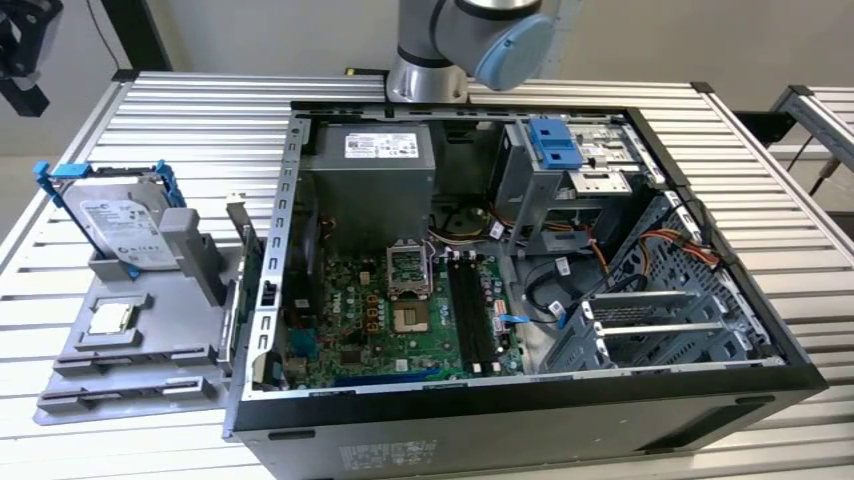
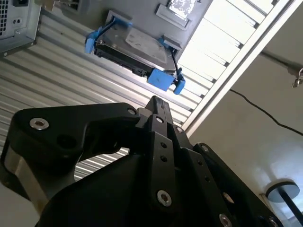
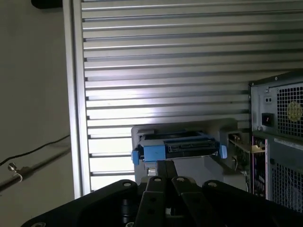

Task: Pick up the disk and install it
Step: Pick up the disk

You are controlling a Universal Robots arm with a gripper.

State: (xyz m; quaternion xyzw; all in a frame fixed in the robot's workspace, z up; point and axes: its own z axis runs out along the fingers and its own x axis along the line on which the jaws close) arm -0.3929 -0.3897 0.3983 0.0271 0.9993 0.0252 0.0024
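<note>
While the disk (image 1: 127,228) stands propped in its grey holder (image 1: 174,330) on the tabletop (image 1: 174,110), at the exterior view's left of the open case (image 1: 534,440), the pincer (image 2: 154,100) hangs short of it, closed up and empty: approach step, by the look, and gripping calls for opening first.

Robotics lab bench, pretty clearly a test cell

An open computer case (image 1: 534,440) lies on its side on a table (image 1: 174,110) built from ribbed aluminium slats, with its motherboard (image 1: 387,310) and cabling all exposed. At the case's far side a robot arm (image 1: 461,40) stands on that same table. Just beside the case, on the exterior view's left, a grey fixture (image 1: 160,330) keeps the disk (image 1: 127,230) propped up and a processor chip (image 1: 111,318) lying flat, each in its own slot. Beyond the table's edge there's a plain pale wall (image 2: 246,156).
</note>
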